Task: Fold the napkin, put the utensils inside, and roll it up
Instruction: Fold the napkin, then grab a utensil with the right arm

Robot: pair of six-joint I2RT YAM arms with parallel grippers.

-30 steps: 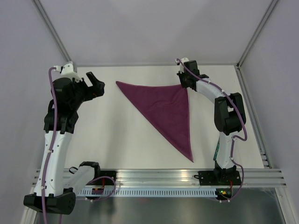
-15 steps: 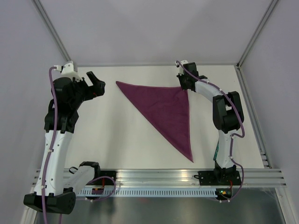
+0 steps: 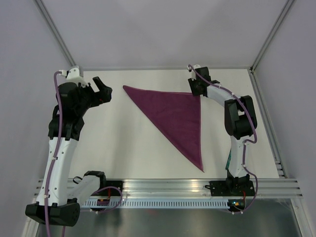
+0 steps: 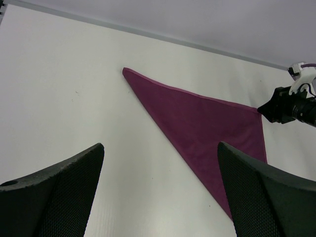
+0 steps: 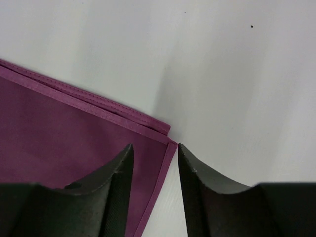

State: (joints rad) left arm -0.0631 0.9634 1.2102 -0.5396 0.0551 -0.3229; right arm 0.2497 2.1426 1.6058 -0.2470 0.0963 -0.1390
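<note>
The napkin (image 3: 177, 116) lies flat on the white table, folded into a magenta-purple triangle, also seen in the left wrist view (image 4: 207, 123). My right gripper (image 3: 198, 91) hovers over its far right corner. In the right wrist view the jaws (image 5: 155, 148) stand apart, with the two-layered hemmed corner (image 5: 64, 133) lying flat between and below them, gripped by neither finger. My left gripper (image 3: 101, 89) hangs wide open above bare table left of the cloth (image 4: 160, 145). A green sliver (image 3: 229, 162) shows beside the right arm's lower link; I cannot tell whether it is the utensils.
The table's back edge meets the grey wall (image 3: 163, 68) just behind both grippers. Angled side walls close in the left and right. An aluminium rail (image 3: 168, 186) carrying the arm bases runs along the near edge.
My right gripper has opened from shut, letting go of the napkin's far right corner, which now lies flat. The right arm shifted slightly. The left arm has barely moved.
</note>
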